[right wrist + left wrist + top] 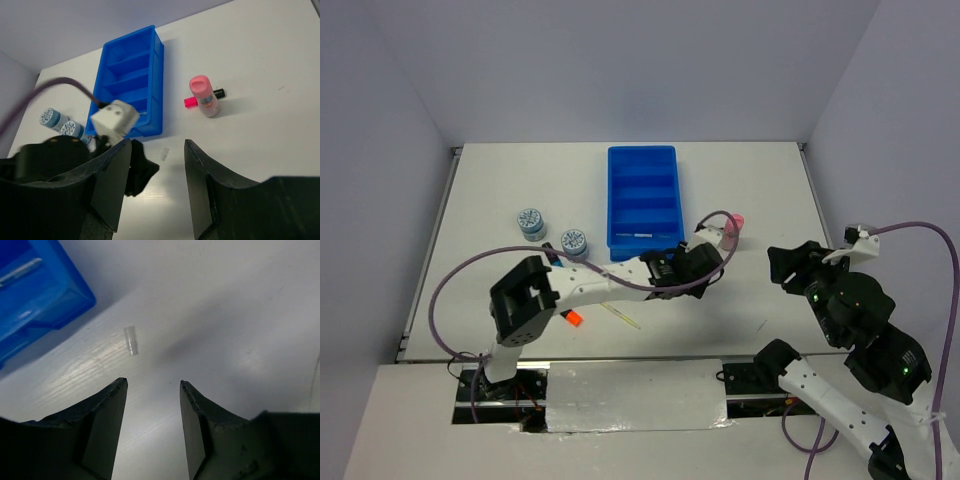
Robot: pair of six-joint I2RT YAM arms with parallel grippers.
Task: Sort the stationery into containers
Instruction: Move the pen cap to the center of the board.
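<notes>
The blue tray [643, 190] stands at the table's middle back, with a thin pale stick [640, 235] lying in its nearest compartment. My left gripper [712, 262] [152, 382] reaches just past the tray's near right corner, open and empty. A small clear cap [130, 340] lies on the table a short way ahead of the left fingertips. Beside the left gripper stands the pink cylinder [736, 222] with a pink-ended marker [190, 102] behind it. My right gripper [780, 268] [157, 142] hovers to the right, open, holding nothing.
Two round patterned tubs [530, 222] [575, 241] stand left of the tray. An orange-ended marker [573, 318] and a thin pale stick [620, 315] lie near the front edge, under the left arm. The left arm's purple cable [470, 275] loops over the table's left side.
</notes>
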